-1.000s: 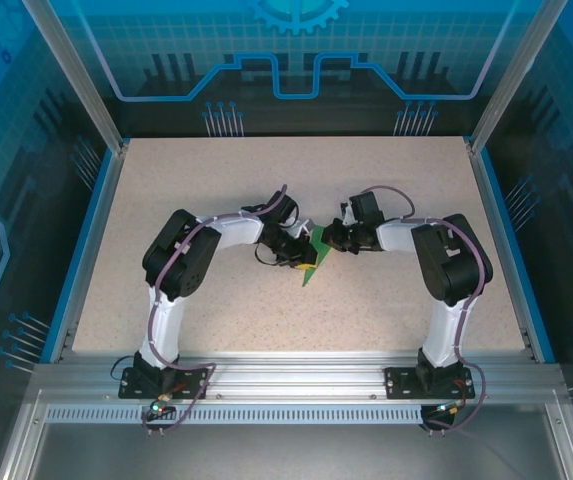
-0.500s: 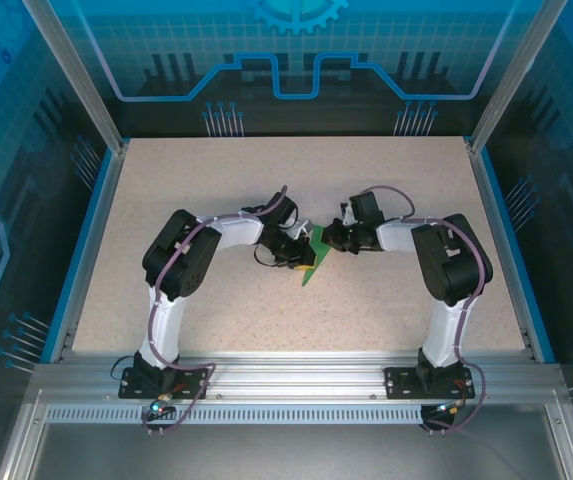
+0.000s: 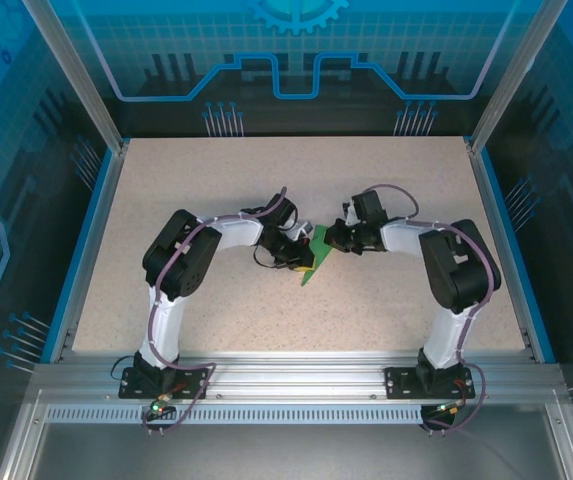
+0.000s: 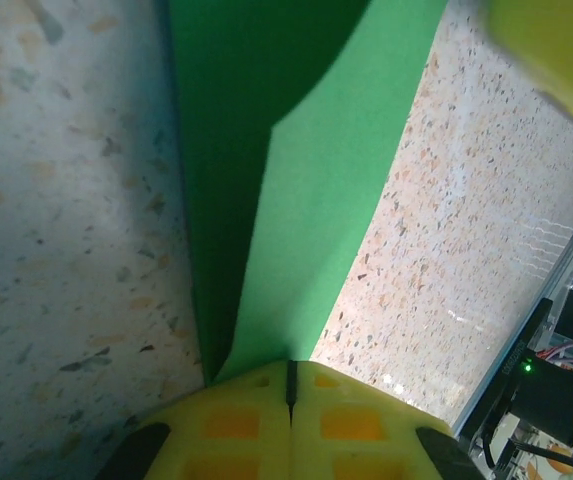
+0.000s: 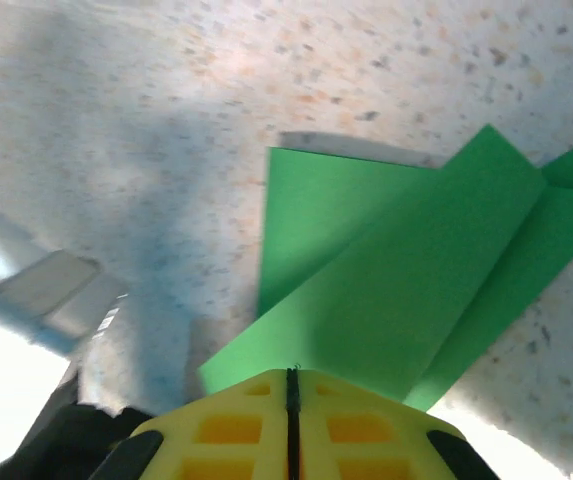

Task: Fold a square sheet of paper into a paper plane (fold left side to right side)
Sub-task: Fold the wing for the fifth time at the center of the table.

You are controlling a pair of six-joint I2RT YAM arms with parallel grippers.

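Note:
The square sheet of paper (image 3: 317, 266) is bright green and creased into overlapping layers with a narrow pointed outline, lying mid-table between both arms. My left gripper (image 3: 303, 257) meets it from the left. In the left wrist view its yellow jaws (image 4: 291, 368) are shut, and a raised flap of the paper (image 4: 316, 180) runs straight out from their tips. My right gripper (image 3: 330, 240) comes in from the right. Its jaws (image 5: 291, 372) are shut over the near corner of the layered paper (image 5: 416, 270), which lies flat on the table.
The speckled beige tabletop (image 3: 216, 180) is bordered by blue and aluminium rails (image 3: 96, 230). A blurred yellow fingertip (image 4: 556, 50) of the other gripper shows at the top right of the left wrist view. Both arms' elbows bend outward.
The left jaws have closed the last bit onto the paper flap. The right arm's elbow has shifted slightly to the right. The paper stays where it was.

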